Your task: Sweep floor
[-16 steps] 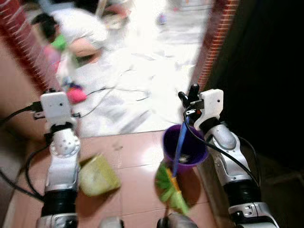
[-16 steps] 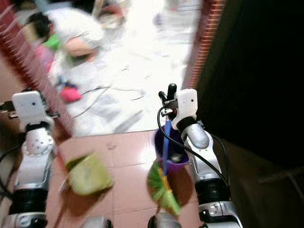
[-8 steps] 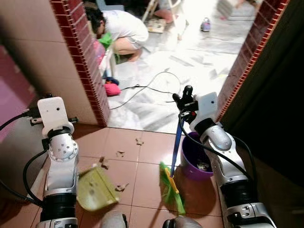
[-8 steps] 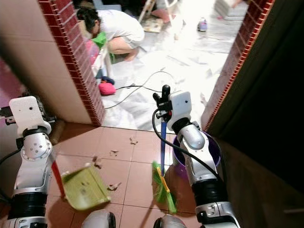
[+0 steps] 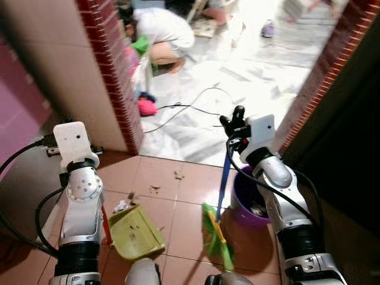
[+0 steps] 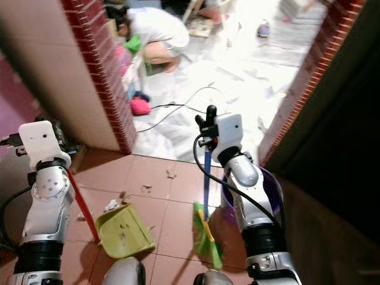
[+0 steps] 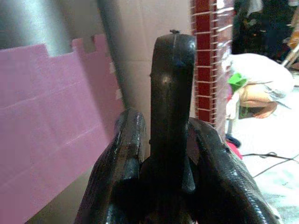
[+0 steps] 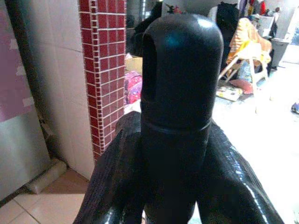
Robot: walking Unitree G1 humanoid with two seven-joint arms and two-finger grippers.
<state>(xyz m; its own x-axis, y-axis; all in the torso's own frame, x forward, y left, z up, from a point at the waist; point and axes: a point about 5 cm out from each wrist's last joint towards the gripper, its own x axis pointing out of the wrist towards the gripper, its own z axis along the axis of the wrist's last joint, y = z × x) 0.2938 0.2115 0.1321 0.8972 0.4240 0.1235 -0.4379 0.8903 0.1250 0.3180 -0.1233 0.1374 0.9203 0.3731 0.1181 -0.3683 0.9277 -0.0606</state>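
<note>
Lowest in the frame, on the red tiled floor [image 5: 184, 219], a green dustpan [image 6: 123, 230] lies at lower left with crumbs already inside it. Its red handle [image 6: 81, 205] rises to the left claw [image 7: 170, 140], which the wrist view shows clenched around the dark handle tip. Just right of centre, the green bristles of the broom [image 6: 206, 236] rest on the tiles, well apart from the dustpan. The blue broomstick [image 5: 223, 184] climbs to the right claw [image 8: 180, 154], clamped on the black cap at the top of the stick.

A purple bucket [image 5: 249, 199] stands at lower right, just beside the broomstick and partly under the right forearm. A little farther up, scraps of debris [image 6: 145, 189] are scattered on the tiles between the dustpan and the threshold, with a white scrap [image 6: 111, 205] touching the pan's lip.

Beyond the threshold, past the brick pillar [image 5: 113, 77], a black cable [image 5: 190, 110] trails over the pale floor, and at the top of the frame a person [image 6: 151, 35] crouches.

The risks, as I judge them: a broad broom stroke could knock the bucket, since the stick runs so close to it; the dustpan may tip and spill its crumbs if the handle is angled carelessly; sweeping outward could push scraps over the threshold toward the cable.
</note>
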